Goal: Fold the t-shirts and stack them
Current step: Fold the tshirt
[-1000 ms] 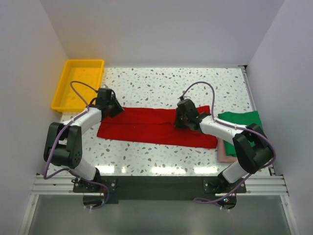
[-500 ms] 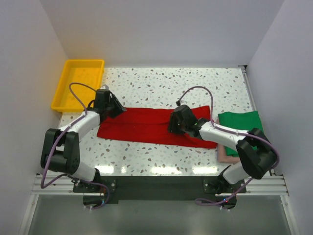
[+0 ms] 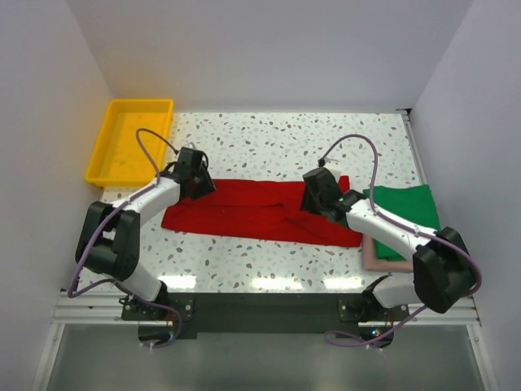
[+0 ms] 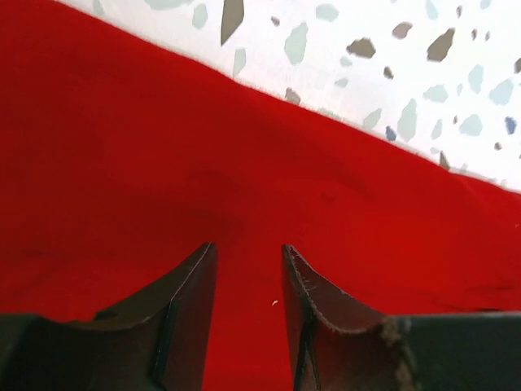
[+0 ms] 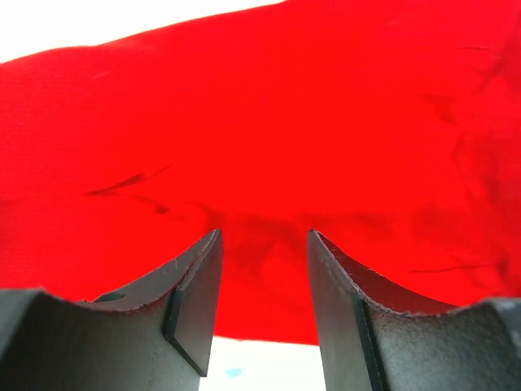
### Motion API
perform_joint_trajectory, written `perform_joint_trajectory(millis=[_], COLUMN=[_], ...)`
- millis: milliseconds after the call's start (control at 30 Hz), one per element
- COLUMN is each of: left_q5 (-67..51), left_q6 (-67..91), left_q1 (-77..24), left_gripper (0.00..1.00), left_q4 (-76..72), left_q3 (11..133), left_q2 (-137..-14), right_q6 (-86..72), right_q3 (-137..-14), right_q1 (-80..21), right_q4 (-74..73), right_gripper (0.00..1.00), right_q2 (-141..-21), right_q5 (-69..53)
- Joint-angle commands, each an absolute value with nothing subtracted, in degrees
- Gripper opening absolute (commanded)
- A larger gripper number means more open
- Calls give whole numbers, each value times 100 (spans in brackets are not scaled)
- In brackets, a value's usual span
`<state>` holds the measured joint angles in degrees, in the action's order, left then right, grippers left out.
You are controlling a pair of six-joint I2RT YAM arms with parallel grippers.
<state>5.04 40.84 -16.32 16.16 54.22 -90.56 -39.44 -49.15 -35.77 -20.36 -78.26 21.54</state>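
A red t-shirt [image 3: 244, 208], folded into a long band, lies flat across the middle of the speckled table. My left gripper [image 3: 198, 181] is over its far left part; in the left wrist view [image 4: 248, 252] the jaws stand open with flat red cloth [image 4: 244, 163] between them. My right gripper [image 3: 313, 199] is over the shirt's right part, near wrinkles; in the right wrist view [image 5: 264, 240] the jaws stand open above red cloth [image 5: 269, 122], holding nothing. A folded green t-shirt [image 3: 403, 204] lies on a folded pink one [image 3: 376, 257] at the right.
A yellow tray [image 3: 106, 147] stands at the far left back corner. White walls close in the table on three sides. The metal rail with both arm bases runs along the near edge.
My left gripper has moved right along the shirt's far edge. My right gripper went left, then came back right and farther. Wrinkles show in the shirt by the right gripper.
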Motion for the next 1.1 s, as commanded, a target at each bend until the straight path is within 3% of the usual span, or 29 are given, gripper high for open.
perform_joint_trajectory(millis=[0, 533, 833, 1067], left_q5=[958, 1134, 853, 370], left_q6=[3973, 4060, 4859, 5913], left_q1=[-1845, -1977, -2328, -3189], left_gripper=[43, 43, 42, 42], left_q4=[1793, 1820, 1477, 1328], left_q3=[5335, 4791, 3657, 2840], left_q2=[-9097, -9334, -8746, -8009], right_q6=[-4016, -4228, -3333, -2128], right_q3=[-4826, -4675, -6519, -9425], right_q1=[-3200, -3059, -2725, -2584], right_q4=[-1978, -1301, -1634, -2460], right_gripper=[49, 53, 55, 56], right_q2=[-7936, -9279, -10765, -12513], right_q5=[2216, 2268, 1881, 1582])
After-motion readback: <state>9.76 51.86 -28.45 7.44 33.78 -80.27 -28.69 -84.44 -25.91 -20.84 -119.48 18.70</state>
